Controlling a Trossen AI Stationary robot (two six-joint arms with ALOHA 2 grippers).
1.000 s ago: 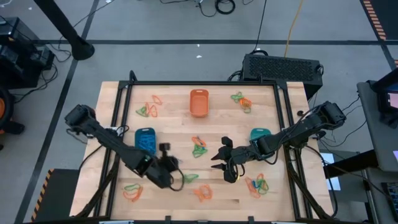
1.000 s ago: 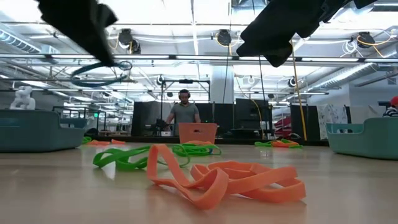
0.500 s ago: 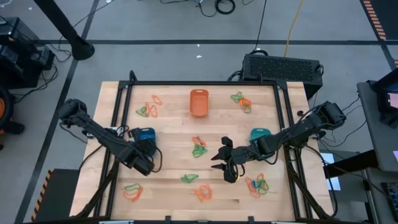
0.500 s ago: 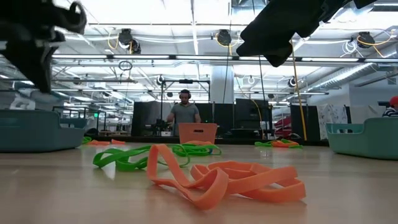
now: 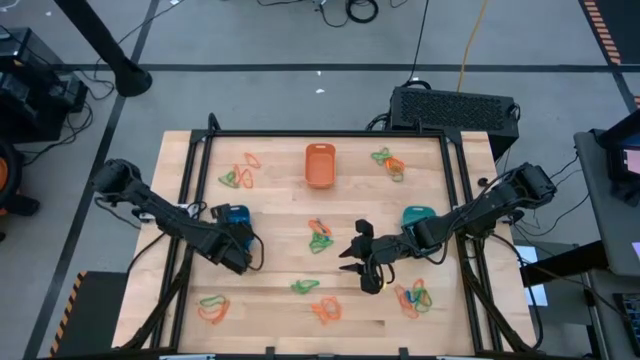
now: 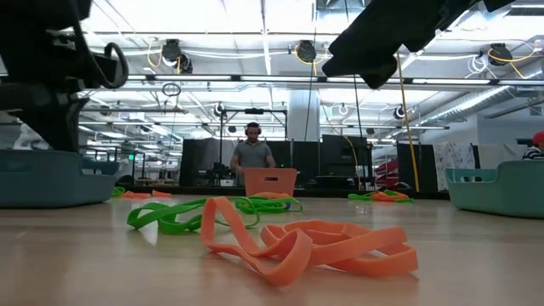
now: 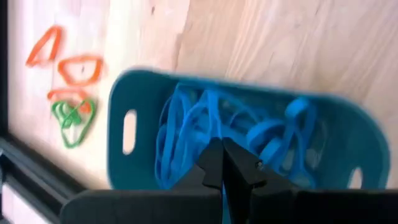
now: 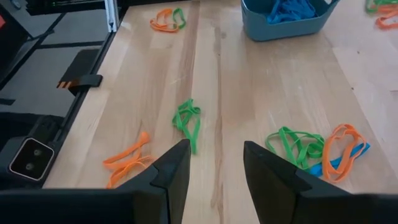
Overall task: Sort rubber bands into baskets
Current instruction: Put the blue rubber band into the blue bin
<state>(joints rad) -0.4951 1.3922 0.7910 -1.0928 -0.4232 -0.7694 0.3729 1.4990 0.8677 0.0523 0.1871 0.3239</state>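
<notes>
My left gripper is shut and points steeply down over the blue basket, which is full of blue rubber bands. The orange basket stands at the far middle and the teal-green basket at the right. My right gripper hovers open over the table's middle, clear of the wood, holding nothing. A green band lies ahead of it. Orange, green and blue bands lie in small heaps on the table. My left gripper pinches a blue rubber band between its two shut fingers: a thin blue sliver shows in the seam between them. The fingers come from above, slanting down over the basket. Below the tips the band cannot be told from those lying in the basket.
More band heaps lie at the far left, far right and near left. A black frame edges the table. In the low view orange and green bands lie close; a person stands in the room behind.
My left gripper has carried the blue band from the table's near middle toward the left and far side, stopping over the blue basket. It has sunk and tipped to point more steeply down, staying shut.
</notes>
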